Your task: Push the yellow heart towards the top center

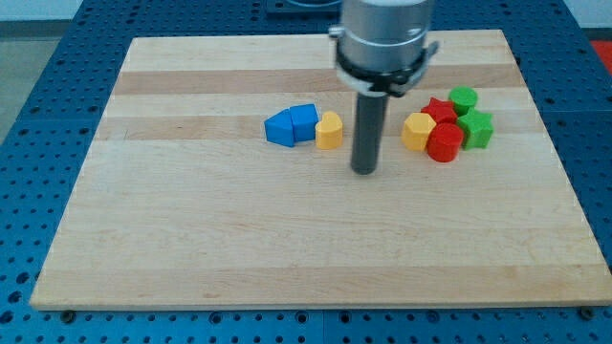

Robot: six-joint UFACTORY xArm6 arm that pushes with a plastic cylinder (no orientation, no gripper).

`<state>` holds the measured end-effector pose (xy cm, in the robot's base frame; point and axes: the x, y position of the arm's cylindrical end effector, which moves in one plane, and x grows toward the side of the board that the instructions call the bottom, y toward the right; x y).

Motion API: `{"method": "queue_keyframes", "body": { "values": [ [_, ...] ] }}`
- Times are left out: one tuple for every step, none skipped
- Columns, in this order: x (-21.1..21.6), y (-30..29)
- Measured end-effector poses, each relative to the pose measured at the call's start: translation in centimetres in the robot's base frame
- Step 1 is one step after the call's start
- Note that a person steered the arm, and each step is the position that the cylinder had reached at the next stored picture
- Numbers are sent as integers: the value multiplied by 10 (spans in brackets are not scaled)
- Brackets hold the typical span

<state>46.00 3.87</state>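
A yellow block that looks like the heart point(329, 130) lies just above the board's middle, touching the right end of a blue block point(303, 121). My tip point(364, 170) rests on the board below and to the right of this yellow block, a short gap away and not touching it. A second yellow block point(418, 131), more angular, lies to the right of the rod.
Another blue block point(281, 128) adjoins the first on its left. At the right is a tight cluster: a red star point(440, 110), a red cylinder point(445, 143), a green cylinder point(463, 98) and a green star point(475, 128). The wooden board point(191, 220) has blue pegboard around it.
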Motion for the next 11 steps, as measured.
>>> {"method": "queue_keyframes", "body": {
  "values": [
    [-10, -22],
    [-32, -26],
    [-56, -26],
    [-80, -26],
    [-92, -25],
    [-98, -24],
    [-103, -16],
    [-103, 5],
    [-111, 23],
    [-135, 22],
    [-160, 9]
  ]
}}
